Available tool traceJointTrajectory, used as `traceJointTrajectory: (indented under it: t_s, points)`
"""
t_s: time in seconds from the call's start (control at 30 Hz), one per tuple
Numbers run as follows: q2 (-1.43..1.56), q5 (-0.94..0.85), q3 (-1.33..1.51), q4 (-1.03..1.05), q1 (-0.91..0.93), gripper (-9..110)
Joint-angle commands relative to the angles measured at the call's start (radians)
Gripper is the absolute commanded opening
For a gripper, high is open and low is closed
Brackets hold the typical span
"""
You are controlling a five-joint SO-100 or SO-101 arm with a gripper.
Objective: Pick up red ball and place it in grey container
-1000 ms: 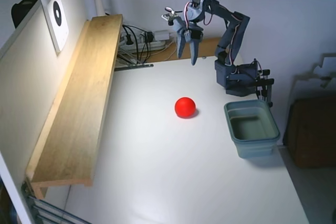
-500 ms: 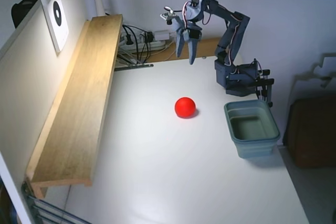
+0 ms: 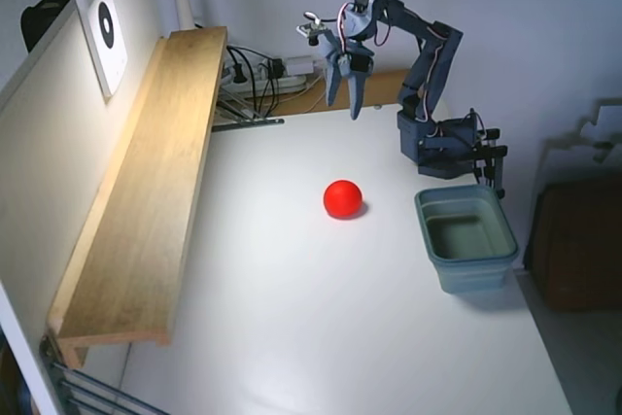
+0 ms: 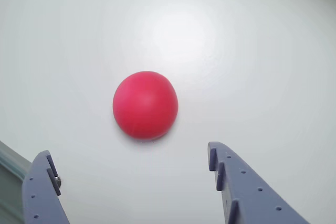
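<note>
In the wrist view my gripper (image 4: 131, 182) stands wide apart at the bottom of the frame, holding and touching nothing, with the red ball (image 4: 145, 105) lying on the white table (image 4: 252, 51) just above the gap, at centre. I judge I am on the approach, so next I must descend and close around it. In the fixed view the ball (image 3: 342, 198) sits mid-frame, the grey container (image 3: 466, 237) at right, well apart.
</note>
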Motion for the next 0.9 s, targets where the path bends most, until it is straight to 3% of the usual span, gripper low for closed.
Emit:
traceJointTrajectory:
  t_s: [0.0,0.87]
  points:
    - [0.043,0.003,0.001,0.006,0.022,38]
    - [0.288,0.003,0.632,-0.337,0.022,38]
